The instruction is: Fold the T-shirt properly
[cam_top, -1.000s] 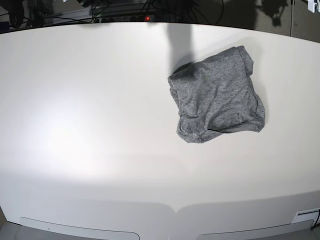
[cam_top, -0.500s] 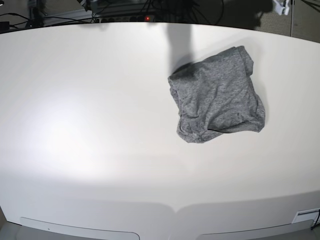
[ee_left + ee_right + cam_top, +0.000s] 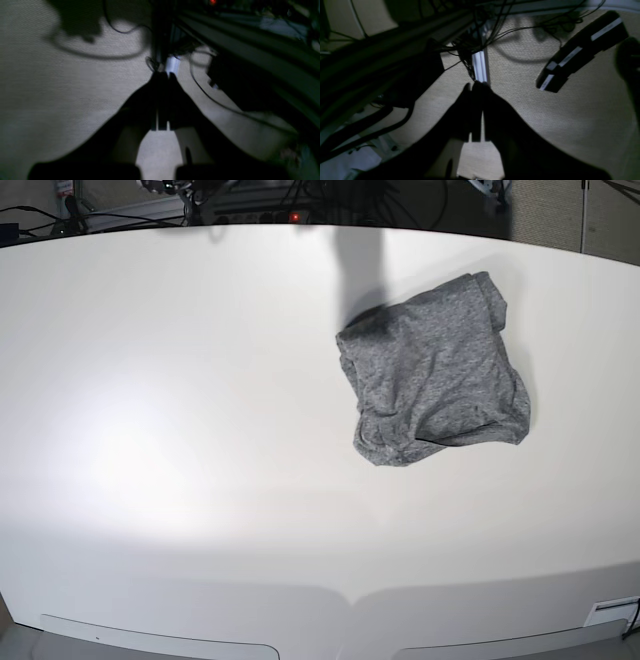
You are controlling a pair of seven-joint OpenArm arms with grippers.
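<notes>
Grey T-shirt [image 3: 432,372] lying unmoved, compactly bundled on white table [image 3: 180,430]; left gripper [image 3: 163,75] and right gripper [image 3: 476,86] both closed, empty, retreating behind—probably finishing.

A heather-grey, soft knit cloth T-shirt [image 3: 435,370], matt and wrinkled, lies on a smooth white table [image 3: 180,430] with a faint sheen, possibly laminate.

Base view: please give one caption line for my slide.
Grey T-shirt lies in a rumpled bundle on the white table.
</notes>
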